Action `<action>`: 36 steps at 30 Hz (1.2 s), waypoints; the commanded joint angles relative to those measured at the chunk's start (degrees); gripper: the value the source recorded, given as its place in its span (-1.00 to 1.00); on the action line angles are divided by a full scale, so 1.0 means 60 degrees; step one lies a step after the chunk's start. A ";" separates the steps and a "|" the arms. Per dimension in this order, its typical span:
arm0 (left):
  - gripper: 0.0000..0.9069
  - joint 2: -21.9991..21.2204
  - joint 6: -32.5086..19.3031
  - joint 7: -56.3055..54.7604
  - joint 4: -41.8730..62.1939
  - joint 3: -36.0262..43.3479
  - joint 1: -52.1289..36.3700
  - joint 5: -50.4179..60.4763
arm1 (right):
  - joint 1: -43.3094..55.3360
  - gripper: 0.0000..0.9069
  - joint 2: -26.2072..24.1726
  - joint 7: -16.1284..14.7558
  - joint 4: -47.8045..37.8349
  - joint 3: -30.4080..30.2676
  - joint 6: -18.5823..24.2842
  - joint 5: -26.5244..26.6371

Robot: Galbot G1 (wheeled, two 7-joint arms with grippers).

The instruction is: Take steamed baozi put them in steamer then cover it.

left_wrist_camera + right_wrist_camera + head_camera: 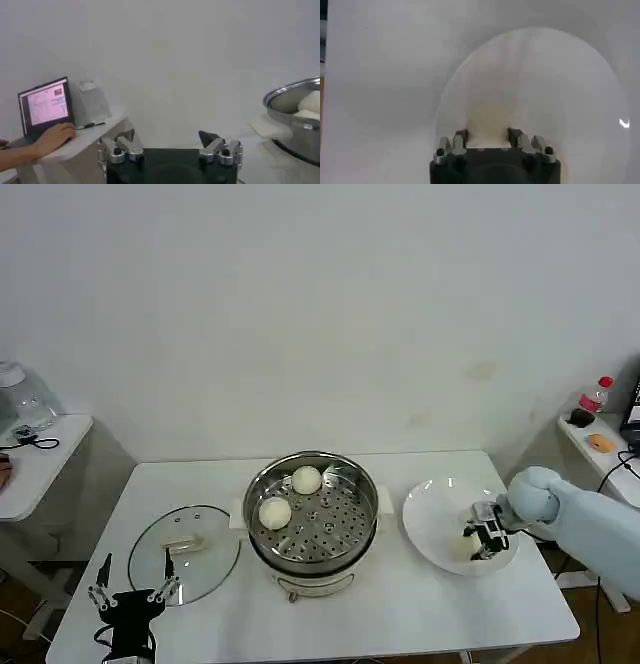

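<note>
The shiny steamer (312, 524) stands mid-table with two pale baozi on its perforated tray, one at the back (306, 480) and one at the front left (274, 512). A third baozi (463, 546) lies on the white plate (432, 509) to the right. My right gripper (485, 542) is down on the plate, shut on that baozi (487, 117), one finger on each side. The glass cover (185, 552) lies flat to the left of the steamer. My left gripper (133, 586) hangs open and empty near the front left corner, next to the cover. In the left wrist view the steamer's rim (292, 95) shows beyond the left gripper (170, 137).
A small side table (35, 459) with a clear jug stands at the far left. Another shelf (600, 439) with a bottle is at the far right. A laptop (45, 105) sits on a side table. The wall is close behind the table.
</note>
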 commanded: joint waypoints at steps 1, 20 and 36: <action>1.00 0.0054 0.0012 0.0010 0.0072 0.0006 -0.0065 -0.0033 | 0.2181 0.27 -0.0156 -0.0380 0.0345 -0.0176 0.0181 0.0697; 1.00 0.0192 0.0212 0.0057 -0.0095 -0.0121 0.0042 -0.0560 | 0.6688 0.29 0.3475 -0.0357 0.1449 -0.2552 -0.0353 0.2974; 1.00 0.0094 0.0271 0.0091 -0.0495 -0.0464 0.0229 -0.0542 | 0.5221 0.29 0.5982 -0.0594 0.1050 -0.3651 0.0956 0.2034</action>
